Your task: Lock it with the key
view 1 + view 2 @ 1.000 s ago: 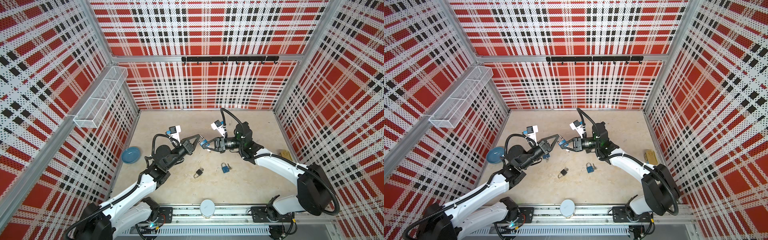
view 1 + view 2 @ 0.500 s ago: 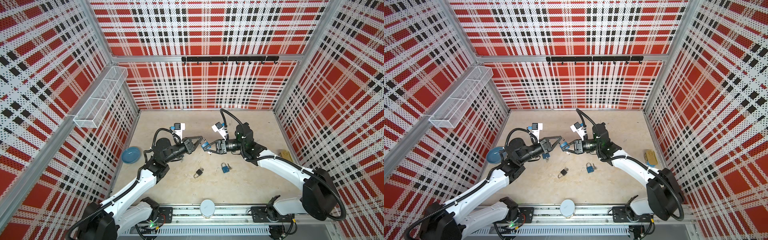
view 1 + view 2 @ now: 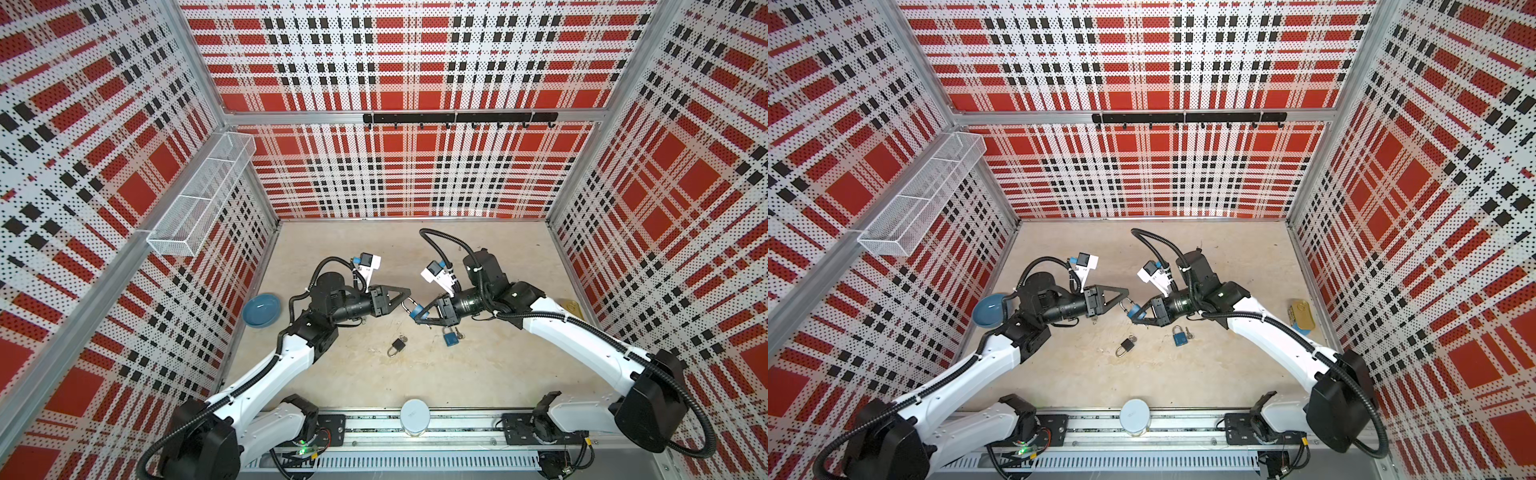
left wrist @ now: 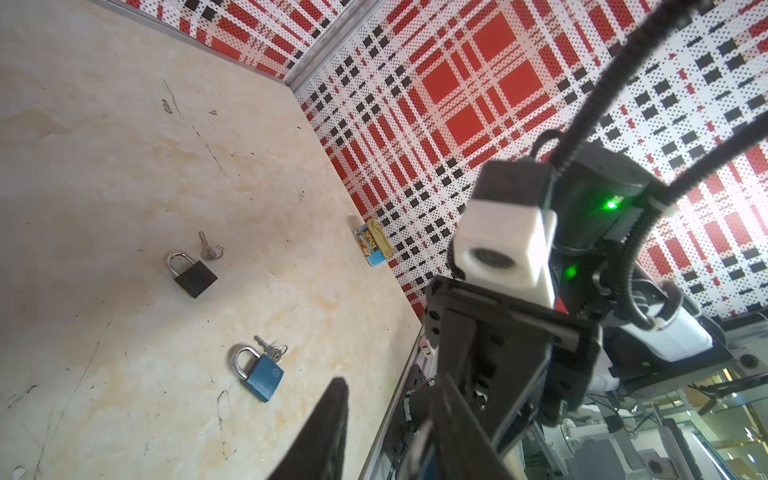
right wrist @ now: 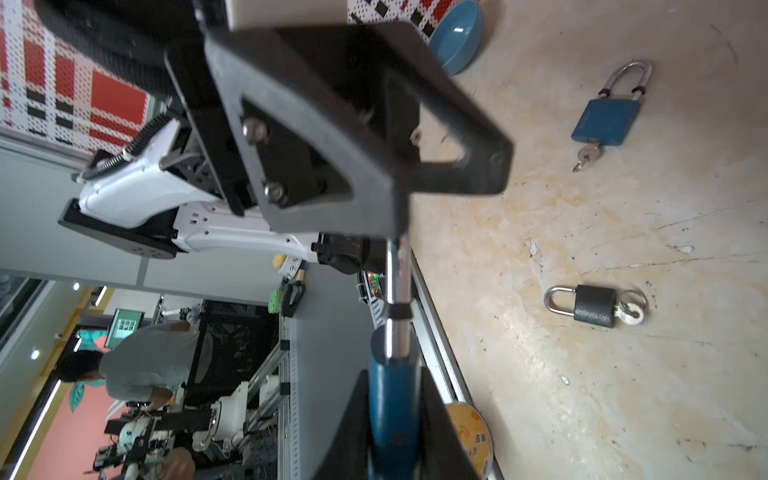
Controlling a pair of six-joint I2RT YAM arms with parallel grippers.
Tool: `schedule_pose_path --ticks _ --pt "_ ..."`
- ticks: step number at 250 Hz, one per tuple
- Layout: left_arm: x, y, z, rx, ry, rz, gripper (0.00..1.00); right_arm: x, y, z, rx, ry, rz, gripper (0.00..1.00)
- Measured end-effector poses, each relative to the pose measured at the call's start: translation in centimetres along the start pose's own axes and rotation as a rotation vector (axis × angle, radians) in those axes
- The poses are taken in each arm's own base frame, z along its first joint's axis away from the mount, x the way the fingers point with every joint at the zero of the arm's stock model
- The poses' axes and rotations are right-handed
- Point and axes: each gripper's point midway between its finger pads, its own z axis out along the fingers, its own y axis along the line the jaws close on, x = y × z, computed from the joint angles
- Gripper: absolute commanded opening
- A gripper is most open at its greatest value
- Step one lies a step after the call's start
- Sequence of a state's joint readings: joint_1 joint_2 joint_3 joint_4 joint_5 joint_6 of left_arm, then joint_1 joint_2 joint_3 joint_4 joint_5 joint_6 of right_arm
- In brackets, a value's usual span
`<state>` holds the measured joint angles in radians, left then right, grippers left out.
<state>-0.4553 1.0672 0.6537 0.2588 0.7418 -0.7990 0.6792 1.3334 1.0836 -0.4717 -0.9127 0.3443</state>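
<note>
Blue padlock (image 3: pixel 417 309) sits in mid-air above the table (image 3: pixel 498 374) in both top views, clamped by the right gripper (image 3: pixel 415 316), facing the left gripper (image 3: pixel 408 297). Left wrist: black lock (image 4: pixel 195 279) and second blue lock (image 4: pixel 261 377) lie on the table, a key (image 4: pixel 206 248) by each. Right wrist: left fingers (image 5: pixel 365 208) stand apart at the shackle (image 5: pixel 397 286).

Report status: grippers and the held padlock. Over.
Right gripper shut on held padlock, mid-air. Left gripper open at its shackle. Below on table: black padlock, second blue padlock, out of the way.
</note>
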Motion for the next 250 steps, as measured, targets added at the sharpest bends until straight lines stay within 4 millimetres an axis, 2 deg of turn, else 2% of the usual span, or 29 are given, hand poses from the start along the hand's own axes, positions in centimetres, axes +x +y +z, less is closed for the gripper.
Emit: schedule_pose_path --ticks 71,132,175,198,250 --pt "0.7 -1.0 -0.7 0.063 0.061 -0.012 0.32 1.7 0.4 0.1 -0.004 0.071 -0.004 0.0" --pt "1.9 -3.0 -2.0 0.12 0.105 -0.01 0.38 1.8 1.3 -0.1 -0.035 0.085 -0.023 0.0" --pt "2.6 -2.6 -2.3 0.1 0.132 -0.033 0.41 2.0 1.6 -0.1 -0.054 0.093 -0.025 0.0" --pt "3.0 -2.5 -2.4 0.1 0.148 -0.045 0.39 2.0 1.7 -0.1 -0.061 0.095 -0.026 0.0" --pt "3.8 -2.5 -2.2 0.107 0.181 -0.056 0.28 2.1 1.8 -0.1 -0.071 0.1 -0.022 0.0"
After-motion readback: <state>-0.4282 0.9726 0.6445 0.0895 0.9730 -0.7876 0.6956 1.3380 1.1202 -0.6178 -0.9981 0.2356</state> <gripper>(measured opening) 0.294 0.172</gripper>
